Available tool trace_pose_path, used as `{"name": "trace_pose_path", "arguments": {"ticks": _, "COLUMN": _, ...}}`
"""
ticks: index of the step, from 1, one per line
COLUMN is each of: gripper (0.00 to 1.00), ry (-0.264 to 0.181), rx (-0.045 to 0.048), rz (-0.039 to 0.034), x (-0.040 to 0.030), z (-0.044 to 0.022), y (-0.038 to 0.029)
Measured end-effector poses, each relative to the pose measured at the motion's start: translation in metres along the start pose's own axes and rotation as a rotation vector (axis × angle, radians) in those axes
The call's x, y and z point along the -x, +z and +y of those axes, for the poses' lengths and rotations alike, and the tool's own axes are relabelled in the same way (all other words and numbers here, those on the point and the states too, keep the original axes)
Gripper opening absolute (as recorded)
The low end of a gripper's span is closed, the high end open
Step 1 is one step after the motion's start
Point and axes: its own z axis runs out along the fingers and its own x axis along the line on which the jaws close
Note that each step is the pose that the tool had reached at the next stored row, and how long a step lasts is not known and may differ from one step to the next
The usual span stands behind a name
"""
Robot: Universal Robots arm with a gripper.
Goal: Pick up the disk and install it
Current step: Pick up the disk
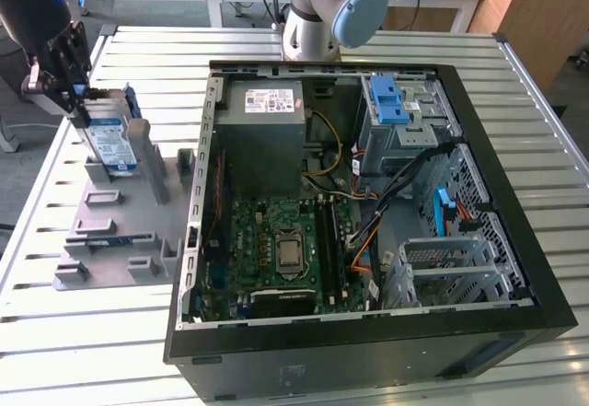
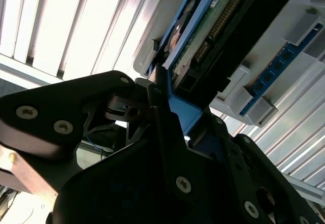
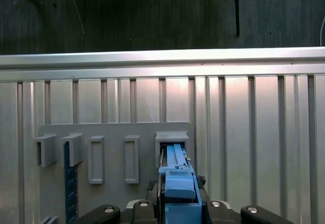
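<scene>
The disk (image 1: pixel 110 141) stands on edge in a slot of the grey holder plate (image 1: pixel 120 231), at the exterior view's left, outside the computer case. Its white-and-blue label faces the camera and blue rails frame it. My gripper (image 1: pixel 79 100) comes down on its top end from the upper left and is shut on the disk. In the first wrist view the blue rail (image 3: pixel 176 176) sits between the fingers, its lower end by the grey slot (image 3: pixel 171 138). In the second wrist view the disk's green circuit board (image 2: pixel 213 31) shows beyond the black fingers (image 2: pixel 162 112).
The open computer case (image 1: pixel 368 332) fills the middle and right of the slatted metal table. Inside are a grey power-supply box (image 1: pixel 262 130), the motherboard (image 1: pixel 285 249), cables, and a blue latch piece on a grey bay (image 1: pixel 394 104). The arm's base (image 1: pixel 317 19) stands behind the case.
</scene>
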Motion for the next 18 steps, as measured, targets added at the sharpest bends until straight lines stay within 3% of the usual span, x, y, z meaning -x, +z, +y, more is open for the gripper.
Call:
{"name": "trace_pose_path", "arguments": {"ticks": 9, "gripper": 0.37, "ry": 0.0, "rx": -0.0001, "rz": 0.0003, "x": 0.0, "z": -0.0001, "y": -0.0002}}
{"name": "trace_pose_path", "arguments": {"ticks": 18, "gripper": 0.37, "ry": 0.0, "rx": -0.0004, "rz": 0.0002, "x": -0.0001, "z": -0.0001, "y": -0.0045}}
